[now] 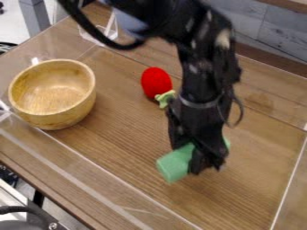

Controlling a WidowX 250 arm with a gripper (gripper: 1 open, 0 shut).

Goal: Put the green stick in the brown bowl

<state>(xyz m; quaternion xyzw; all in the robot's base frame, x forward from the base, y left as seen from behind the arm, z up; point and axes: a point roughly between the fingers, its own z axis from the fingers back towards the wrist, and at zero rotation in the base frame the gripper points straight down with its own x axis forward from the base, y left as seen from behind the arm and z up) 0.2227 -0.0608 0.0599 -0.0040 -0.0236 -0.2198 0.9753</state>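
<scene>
Green stick [175, 165] pinched in the tool [198, 160], hanging just above the wooden worktop [108, 135].
The carry looks to be starting: the brown bowl [52, 92] sits well apart to the left, so the next move calls for height to clear its rim. No writing anywhere I can read.

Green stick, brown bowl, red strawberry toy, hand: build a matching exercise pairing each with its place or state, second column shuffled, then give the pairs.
Column one:
1. green stick
2. brown bowl
3. red strawberry toy
4. hand

Column two:
A. sits empty at the table's left side
B. points down, shut on a block
C. held at one end, hanging low above the wood
D. lies mid-table, behind the arm

Pairs: 1-C, 2-A, 3-D, 4-B
</scene>
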